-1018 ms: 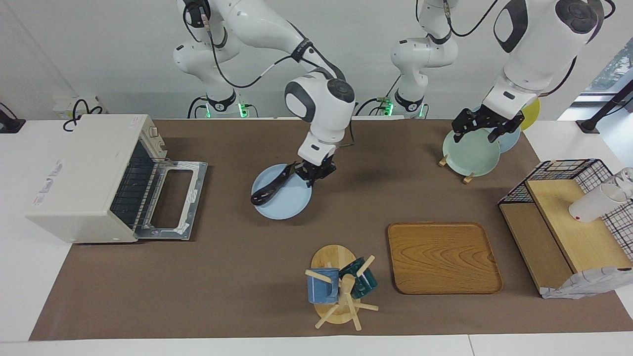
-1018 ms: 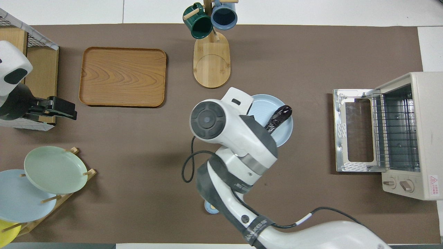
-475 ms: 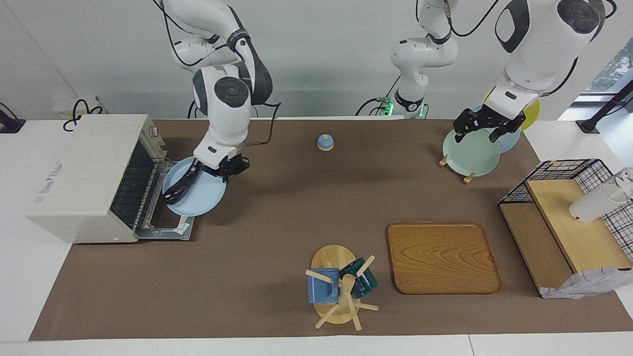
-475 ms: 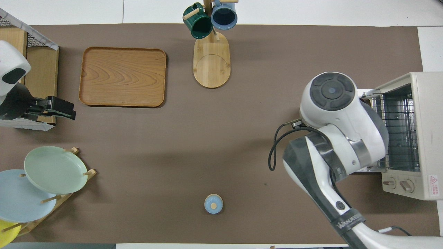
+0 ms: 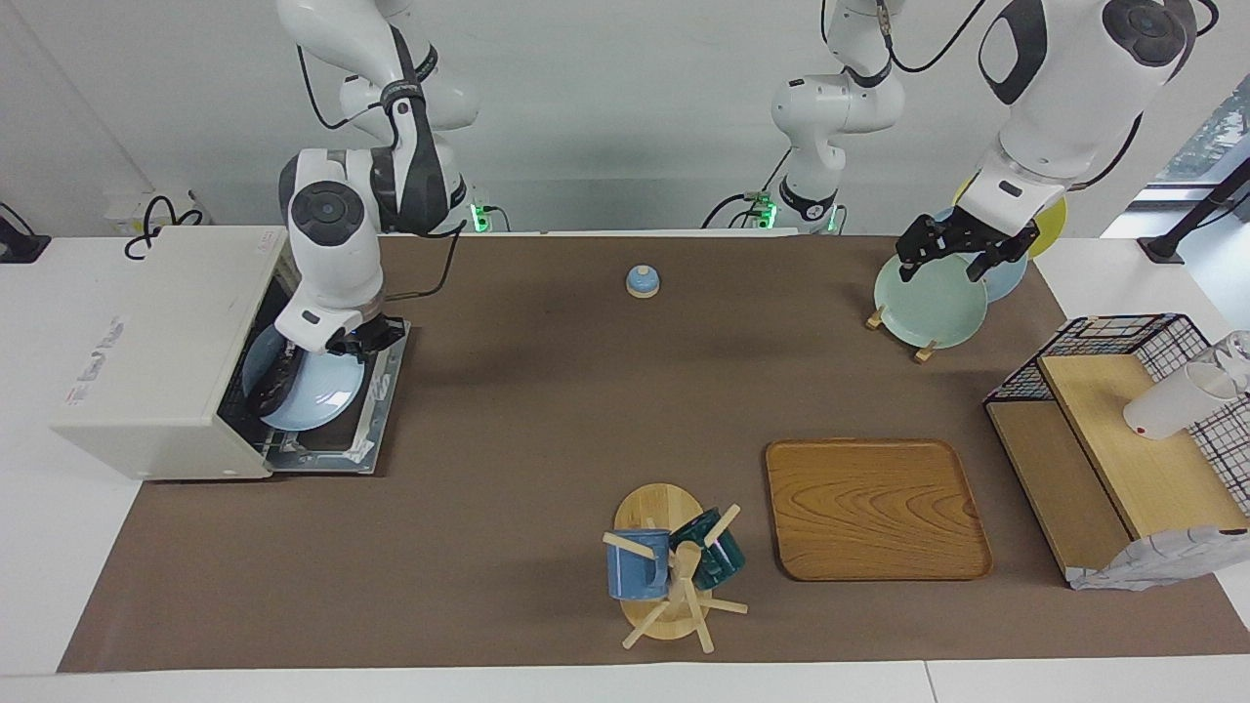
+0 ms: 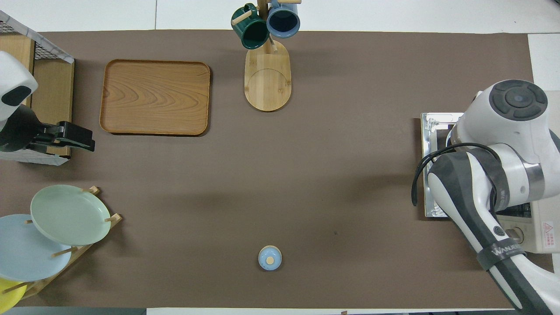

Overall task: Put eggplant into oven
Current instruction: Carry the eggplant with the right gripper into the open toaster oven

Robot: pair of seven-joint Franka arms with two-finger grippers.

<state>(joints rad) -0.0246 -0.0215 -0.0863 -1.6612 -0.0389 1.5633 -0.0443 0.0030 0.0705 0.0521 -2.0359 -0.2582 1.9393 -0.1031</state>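
The eggplant [image 5: 276, 379], long, glossy and nearly black, lies on a round pale-blue plate [image 5: 317, 398] that we see partly inside the mouth of the boxy off-white toaster oven [image 5: 161, 347]. The oven stands at the right arm's end of the tabletop, its glass door [image 5: 337, 410] folded down flat onto the brown mat [image 5: 547, 410]. The plate sits tilted over that door, with the eggplant on the part nearest the wire rack.

The right gripper [image 5: 354, 340] is clamped together on the plate's rim, above the open door. In the overhead view the right arm covers both plate and eggplant.

The left arm waits; the left gripper [image 5: 962, 256] hangs with its fingers apart over the pale-green plate [image 5: 928, 305] in the wooden rack at the left arm's end of the tabletop.

We also note a small blue knobbed lid [image 5: 643, 282] near the tabletop edge at the robots' side.
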